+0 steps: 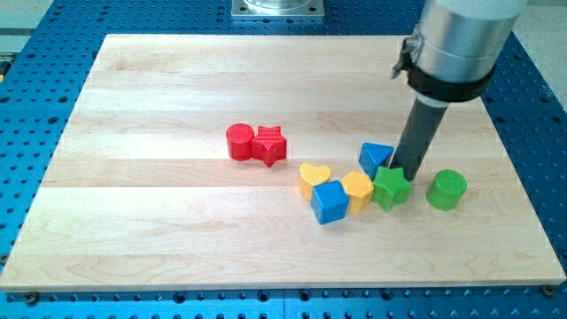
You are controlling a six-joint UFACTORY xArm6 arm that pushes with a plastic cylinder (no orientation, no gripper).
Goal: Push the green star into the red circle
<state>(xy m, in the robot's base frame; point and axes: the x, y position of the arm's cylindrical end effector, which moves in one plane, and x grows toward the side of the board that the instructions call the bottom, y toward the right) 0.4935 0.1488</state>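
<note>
The green star [391, 188] lies right of the board's middle, touching a yellow hexagon [359, 190] on its left. My tip [410, 171] stands just above and to the right of the green star, touching or nearly touching it. The red circle [239, 141] lies left of centre, well to the left of the green star, with a red star [269, 145] touching its right side.
A blue triangle [376, 157] sits just left of the rod. A yellow heart [313, 178] and a blue cube [330, 202] lie left of the yellow hexagon. A green cylinder [446, 190] stands right of the green star. The wooden board [133, 230] ends near the view's bottom.
</note>
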